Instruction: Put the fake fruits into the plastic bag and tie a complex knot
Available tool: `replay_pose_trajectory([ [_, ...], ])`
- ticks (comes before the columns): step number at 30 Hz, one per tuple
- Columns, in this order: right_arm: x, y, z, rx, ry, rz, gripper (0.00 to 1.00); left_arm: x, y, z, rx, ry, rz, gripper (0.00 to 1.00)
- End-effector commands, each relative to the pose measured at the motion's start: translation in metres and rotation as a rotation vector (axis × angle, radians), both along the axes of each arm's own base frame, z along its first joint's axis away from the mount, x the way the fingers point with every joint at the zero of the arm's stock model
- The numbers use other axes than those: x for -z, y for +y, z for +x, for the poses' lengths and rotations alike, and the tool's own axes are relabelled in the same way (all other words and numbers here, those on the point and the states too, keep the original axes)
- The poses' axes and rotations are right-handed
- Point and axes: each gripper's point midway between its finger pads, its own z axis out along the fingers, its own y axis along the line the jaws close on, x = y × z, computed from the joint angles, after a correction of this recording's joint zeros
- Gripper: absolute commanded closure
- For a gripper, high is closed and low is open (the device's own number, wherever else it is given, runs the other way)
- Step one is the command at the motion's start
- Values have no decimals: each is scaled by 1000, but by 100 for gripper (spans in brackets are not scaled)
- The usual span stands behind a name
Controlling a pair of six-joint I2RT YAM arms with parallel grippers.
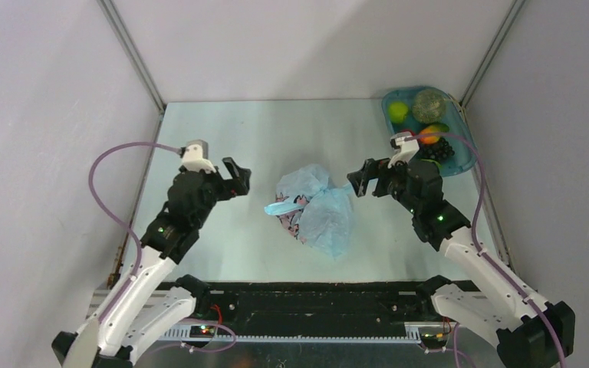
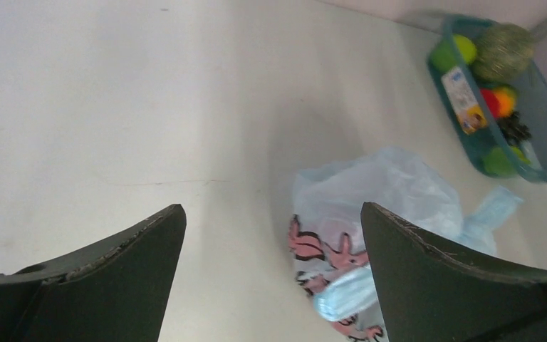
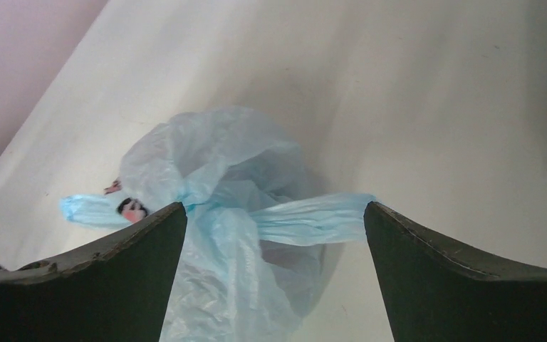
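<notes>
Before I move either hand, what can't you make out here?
- Inside the plastic bag: film hides it in every view.
- Knot, right wrist: the right hand covers part; tightness unclear.
- Fake fruits in the tray, top view: right arm covers some; count unsure.

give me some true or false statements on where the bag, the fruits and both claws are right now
1. The plastic bag lies on the table between the left claw and the right claw. True.
2. The left claw is shut on a bag handle. False: it is open, empty and apart from the bag.
3. Fake fruits sit in the teal tray at the table's far right corner. True.
4. The right claw holds the grape bunch. False: it is open and empty, and the grapes lie in the tray.
</notes>
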Motion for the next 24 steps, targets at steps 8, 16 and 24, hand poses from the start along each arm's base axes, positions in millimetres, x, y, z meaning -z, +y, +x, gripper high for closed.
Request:
replay_pose_trajectory([
  [8,-9,-96,16,303,139,63,1,-15,104,0,-291,37,39,0],
  [16,-62,-151,1,478,-30,15,1,-75,147,-28,-463,-201,149,1],
  [24,-106,-164,-16,490,-345,-85,1,-96,183,-64,-674,-356,130,1],
])
